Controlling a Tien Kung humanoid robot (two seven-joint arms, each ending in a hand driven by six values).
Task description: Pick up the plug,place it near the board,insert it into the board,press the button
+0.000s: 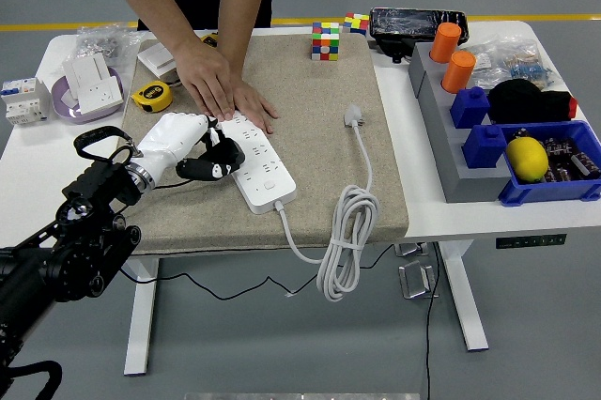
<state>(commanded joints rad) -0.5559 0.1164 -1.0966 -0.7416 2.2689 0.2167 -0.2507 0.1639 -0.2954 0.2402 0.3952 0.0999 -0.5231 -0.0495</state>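
Black jointed left arm point(66, 250), white-shelled hand point(183, 142), black fingertips.

Nothing here can be read: any print on the tape measure point(153, 96) is too small.
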